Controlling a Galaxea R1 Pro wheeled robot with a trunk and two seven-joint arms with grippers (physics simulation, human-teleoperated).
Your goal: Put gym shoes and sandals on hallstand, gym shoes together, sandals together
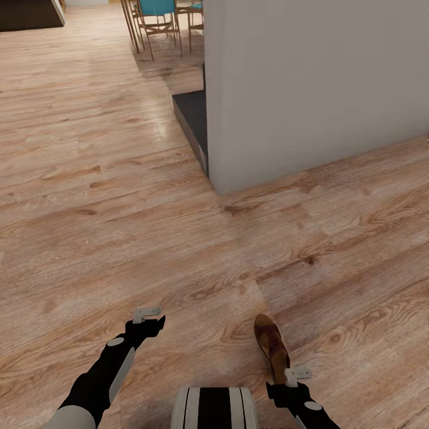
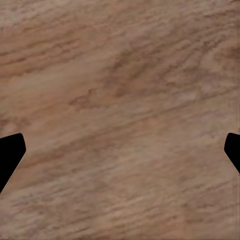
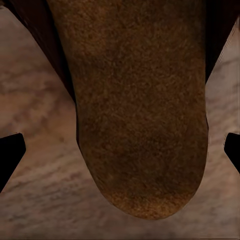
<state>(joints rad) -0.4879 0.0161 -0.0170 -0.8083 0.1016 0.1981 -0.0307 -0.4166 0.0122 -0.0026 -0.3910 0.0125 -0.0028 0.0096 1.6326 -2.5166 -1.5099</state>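
One brown sandal [image 1: 271, 344] lies on the wood-plank corridor floor [image 1: 149, 208], close in front of my base on the right side. My right gripper [image 1: 292, 386] hovers over its near end. In the right wrist view the sandal's [image 3: 140, 110] tan-brown insole runs between the wide-apart fingertips [image 3: 11, 155], so the right gripper [image 3: 120, 155] is open. My left gripper [image 1: 152, 322] hangs over bare floor [image 2: 120, 75], and the left wrist view shows this gripper [image 2: 120, 155] open with nothing in it. The gym shoes and the hallstand are out of view.
A pale grey wall corner [image 1: 298, 89] juts out ahead on the right. A dark low block [image 1: 193, 119] sits at its left base. Wooden chairs with blue seats [image 1: 161, 24] stand far back. Open floor stretches to the left and ahead.
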